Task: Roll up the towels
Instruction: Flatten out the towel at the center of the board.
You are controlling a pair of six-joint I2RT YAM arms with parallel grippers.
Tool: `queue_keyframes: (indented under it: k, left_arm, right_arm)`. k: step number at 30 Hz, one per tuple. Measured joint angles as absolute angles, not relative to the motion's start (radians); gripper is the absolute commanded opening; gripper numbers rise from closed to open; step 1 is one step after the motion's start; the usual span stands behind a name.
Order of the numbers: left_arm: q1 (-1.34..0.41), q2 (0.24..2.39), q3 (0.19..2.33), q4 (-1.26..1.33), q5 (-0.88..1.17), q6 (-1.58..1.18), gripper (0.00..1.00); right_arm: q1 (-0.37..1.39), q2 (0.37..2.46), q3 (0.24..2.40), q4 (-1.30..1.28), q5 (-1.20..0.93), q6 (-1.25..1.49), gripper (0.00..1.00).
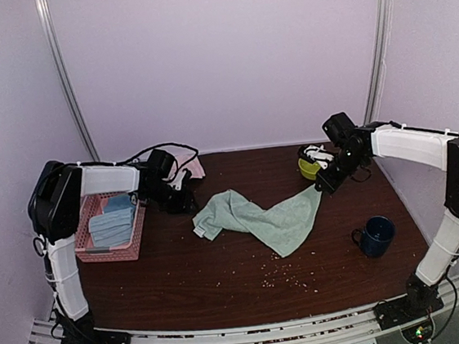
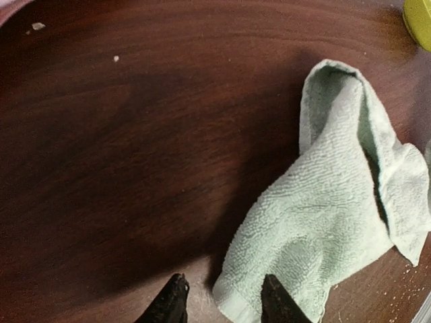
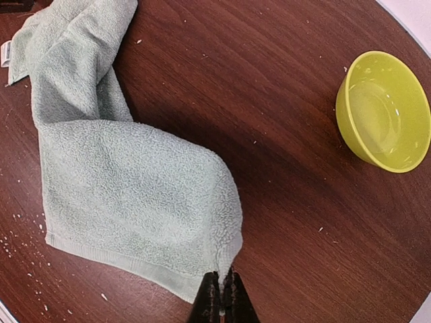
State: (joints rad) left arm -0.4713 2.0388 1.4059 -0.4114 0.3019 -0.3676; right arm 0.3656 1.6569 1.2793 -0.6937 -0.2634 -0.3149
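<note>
Sage green terry towel (image 1: 259, 218) sprawls twisted and unrolled across the middle of the dark wooden table (image 1: 184, 283) in the top view. A sliver of pale pink cloth (image 1: 196, 169) shows behind the left gripper (image 1: 181, 198); it is probably the second towel, untouched. In the left wrist view, that gripper's jaws stand spread over a rumpled towel corner, clamping nothing. In the right wrist view, the right gripper (image 3: 221, 299) is pressed together on the opposite corner. Spreading the towel flat seems to be the step in hand, and both rolls remain to be done.
</note>
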Motion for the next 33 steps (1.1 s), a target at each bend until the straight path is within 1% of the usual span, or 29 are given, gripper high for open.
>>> queue_keyframes:
  k: [4, 7, 8, 11, 12, 16, 19, 21, 23, 25, 27, 30, 32, 33]
  left_arm:
    - [-0.474, 2.109, 1.448, -0.430, 0.321, -0.377, 0.32]
    - [-0.475, 2.117, 1.458, -0.431, 0.339, -0.383, 0.26]
    - [-0.476, 2.119, 1.458, -0.432, 0.347, -0.386, 0.22]
    - [-0.478, 2.122, 1.459, -0.433, 0.387, -0.388, 0.04]
    - [-0.479, 2.123, 1.463, -0.435, 0.403, -0.389, 0.00]
    - [-0.480, 2.122, 1.497, -0.445, 0.440, -0.382, 0.00]
    - [-0.482, 2.084, 1.528, -0.454, 0.400, -0.365, 0.00]
    - [-0.485, 2.002, 1.532, -0.461, 0.350, -0.341, 0.00]
    - [-0.491, 1.872, 1.531, -0.467, 0.296, -0.307, 0.00]
    - [-0.503, 1.708, 1.512, -0.445, 0.257, -0.276, 0.00]
    - [-0.532, 1.518, 1.443, -0.398, 0.235, -0.249, 0.00]
    - [-0.625, 1.288, 1.289, -0.358, 0.206, -0.208, 0.00]
    - [-0.701, 1.193, 1.172, -0.380, 0.226, -0.191, 0.20]
    - [-0.725, 1.181, 1.131, -0.406, 0.244, -0.187, 0.27]
  right_arm:
    - [0.363, 1.657, 1.279, -0.682, -0.265, -0.309, 0.00]
    - [0.363, 1.657, 1.279, -0.678, -0.265, -0.307, 0.00]
    - [0.363, 1.657, 1.279, -0.675, -0.266, -0.306, 0.00]
    - [0.363, 1.662, 1.280, -0.668, -0.269, -0.303, 0.00]
    - [0.362, 1.668, 1.285, -0.665, -0.270, -0.301, 0.00]
    - [0.351, 1.717, 1.328, -0.662, -0.278, -0.285, 0.00]
    - [0.319, 1.785, 1.449, -0.677, -0.283, -0.280, 0.00]
    - [0.283, 1.826, 1.568, -0.698, -0.286, -0.275, 0.00]
    - [0.235, 1.840, 1.672, -0.705, -0.299, -0.265, 0.00]
    - [0.173, 1.813, 1.721, -0.688, -0.318, -0.261, 0.00]
    - [0.119, 1.727, 1.671, -0.646, -0.333, -0.265, 0.00]
    - [0.086, 1.569, 1.518, -0.624, -0.359, -0.295, 0.00]
    - [0.099, 1.483, 1.412, -0.626, -0.394, -0.323, 0.00]
    - [0.109, 1.451, 1.357, -0.623, -0.412, -0.338, 0.00]
